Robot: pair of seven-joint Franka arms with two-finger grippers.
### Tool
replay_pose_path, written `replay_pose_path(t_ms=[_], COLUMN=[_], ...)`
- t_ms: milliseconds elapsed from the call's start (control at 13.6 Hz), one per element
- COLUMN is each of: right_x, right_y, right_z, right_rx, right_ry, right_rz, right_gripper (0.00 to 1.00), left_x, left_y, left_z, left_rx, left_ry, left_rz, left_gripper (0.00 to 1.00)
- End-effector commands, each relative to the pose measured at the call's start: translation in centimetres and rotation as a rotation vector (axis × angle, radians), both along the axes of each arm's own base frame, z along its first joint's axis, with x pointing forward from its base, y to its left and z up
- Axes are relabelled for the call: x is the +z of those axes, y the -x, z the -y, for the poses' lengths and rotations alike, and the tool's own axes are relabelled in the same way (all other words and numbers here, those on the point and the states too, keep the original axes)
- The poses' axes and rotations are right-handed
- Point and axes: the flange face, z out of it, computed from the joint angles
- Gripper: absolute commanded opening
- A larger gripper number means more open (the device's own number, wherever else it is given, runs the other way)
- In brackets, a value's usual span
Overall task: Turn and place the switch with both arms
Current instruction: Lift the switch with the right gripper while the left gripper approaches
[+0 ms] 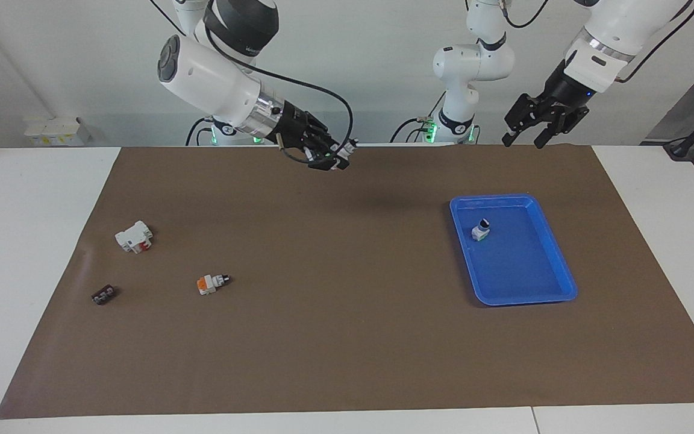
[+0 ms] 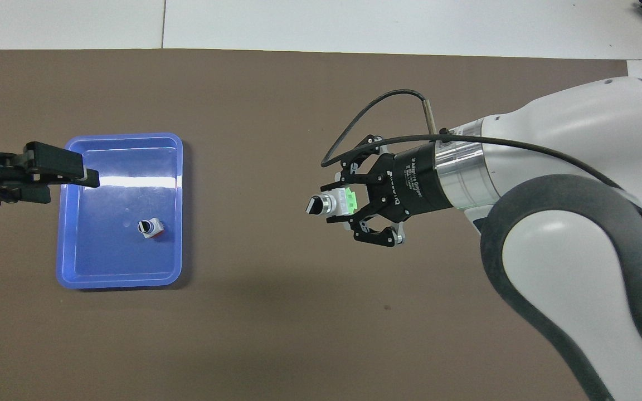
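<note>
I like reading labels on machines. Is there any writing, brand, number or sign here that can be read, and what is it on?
Right gripper, wrist collar: white print, too blurred to read.
Right arm's dark band, seen in the facing view: white lettering, too small to read.
Switch held in the right gripper: no writing shows.
Tray, brown mat, left gripper: no writing shows.

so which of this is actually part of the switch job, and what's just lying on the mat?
In the job:
- green switch, held in the air by the right gripper
- left gripper, up over the blue tray's end
- blue tray

Lying about:
- orange switch
- white blocky part with red
- small dark part
- switch already in the tray
</note>
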Motion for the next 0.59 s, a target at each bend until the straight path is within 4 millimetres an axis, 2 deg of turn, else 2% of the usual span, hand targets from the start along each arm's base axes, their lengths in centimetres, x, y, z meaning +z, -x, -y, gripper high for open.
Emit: replay_pose_path(t_ms=[0,147,221,294,441,515], right_x=[0.7,0.8,0.9,0.9,0.7,0.7], right_y=[-0.4,-0.2,-0.1,0.5,1.5,1.5], right_z=[-0.7,-1.7,-2.4,-3.7,-6.0,-6.3], right_rx=[-0.094,-0.152,-0.164,-0.161,-0.186,-0.21], right_ry=[-0.085,-0.096,-0.104,-0.109,-0.114,-0.116], right_rz=[-0.035,-0.056,-0.05,-0.038,-0.028,-0.026], right_gripper=[0.0,0.0,0.0,0.0,0.0,0.0], left_x=[0.8,1.1,1.2,1.1,1.2,1.2], left_y=[0.7,0.9,1.3,1.6,2.1,2.4], left_z=[1.8,3.7,4.8,6.0,8.2,9.0], left_rx=[0.204,0.299,0.278,0.244,0.103,0.035], left_ry=[0.128,0.192,0.202,0.21,0.218,0.214], left_rz=[-0.076,-0.136,-0.144,-0.139,-0.079,-0.054], left_gripper=[0.84,0.84,0.81,0.74,0.72,0.72])
